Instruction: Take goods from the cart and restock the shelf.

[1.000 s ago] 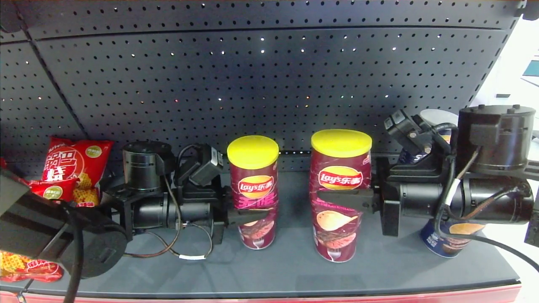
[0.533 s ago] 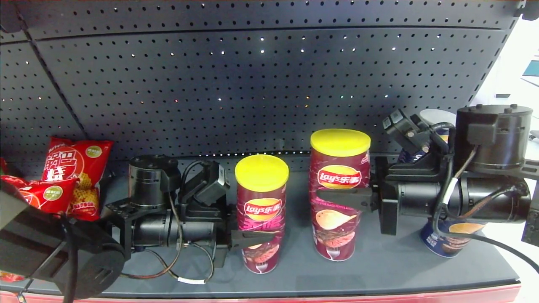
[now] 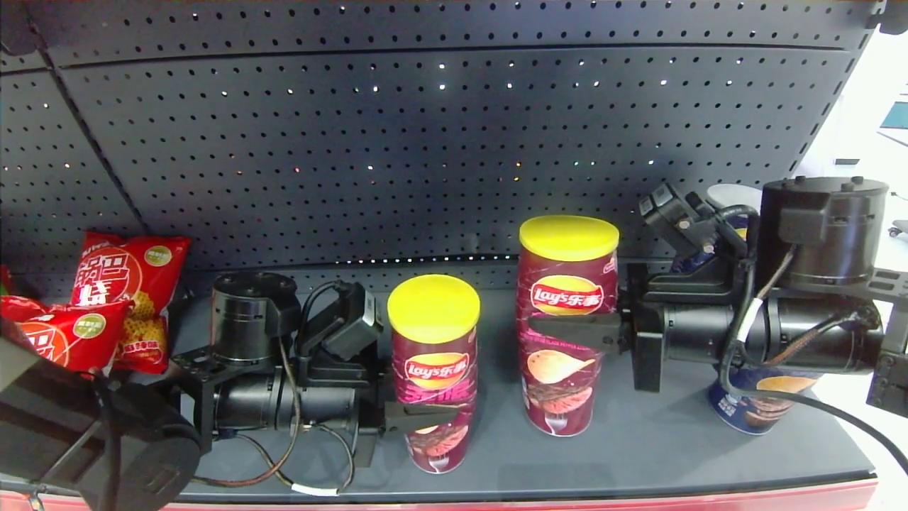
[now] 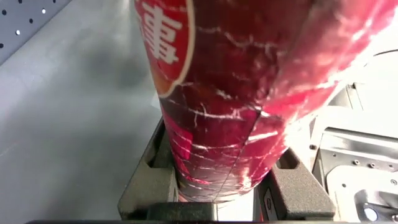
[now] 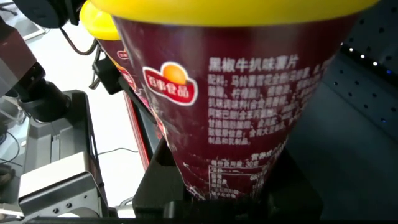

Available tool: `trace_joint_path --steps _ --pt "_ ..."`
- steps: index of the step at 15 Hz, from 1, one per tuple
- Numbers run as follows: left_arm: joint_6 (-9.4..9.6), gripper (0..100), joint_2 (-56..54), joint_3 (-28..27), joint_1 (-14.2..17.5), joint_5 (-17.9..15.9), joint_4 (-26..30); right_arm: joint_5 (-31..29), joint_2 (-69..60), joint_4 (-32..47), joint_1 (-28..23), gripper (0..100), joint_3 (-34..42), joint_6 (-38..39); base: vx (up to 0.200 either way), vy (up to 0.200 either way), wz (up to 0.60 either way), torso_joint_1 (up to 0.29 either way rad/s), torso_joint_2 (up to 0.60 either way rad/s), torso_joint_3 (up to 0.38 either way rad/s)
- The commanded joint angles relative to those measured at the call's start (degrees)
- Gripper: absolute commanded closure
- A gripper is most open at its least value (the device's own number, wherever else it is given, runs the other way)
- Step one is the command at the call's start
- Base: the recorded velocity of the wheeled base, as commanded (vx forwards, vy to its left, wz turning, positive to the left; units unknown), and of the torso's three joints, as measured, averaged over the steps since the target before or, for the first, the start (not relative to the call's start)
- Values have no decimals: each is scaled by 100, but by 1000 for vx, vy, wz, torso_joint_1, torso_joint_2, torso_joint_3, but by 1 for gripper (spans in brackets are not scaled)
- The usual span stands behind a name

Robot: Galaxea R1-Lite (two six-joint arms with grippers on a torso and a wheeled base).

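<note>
Left can (image 3: 433,312) and right can (image 3: 567,241) stand upright, apart, on the shelf (image 3: 638,443). Left tool (image 3: 434,411) grips one low and right tool (image 3: 567,328) clamps the other mid-body, sideways grasps likely meant to hold them level for release.

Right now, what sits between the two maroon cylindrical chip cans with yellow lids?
Nothing. The head view shows only bare grey shelf deck between the left maroon yellow-lidded can and the right maroon yellow-lidded can.
</note>
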Motion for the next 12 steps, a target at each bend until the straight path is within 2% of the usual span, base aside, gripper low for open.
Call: trace_joint_path --steps 1,5,6,12 --pt "-1 100 -40 85 -2 0 4 3 -1 -1 4 100 9 -2 0 0 0 0 0 0" --pt "8 100 -137 384 -2 0 4 3 -1 -1 4 100 18 -2 0 0 0 0 0 0" --pt "8 0 -154 428 -2 0 4 3 -1 -1 4 100 18 -2 0 0 0 0 0 0" --pt "-1 0 -242 507 86 26 13 -5 -27 -1 12 100 36 -2 0 0 0 0 0 0"
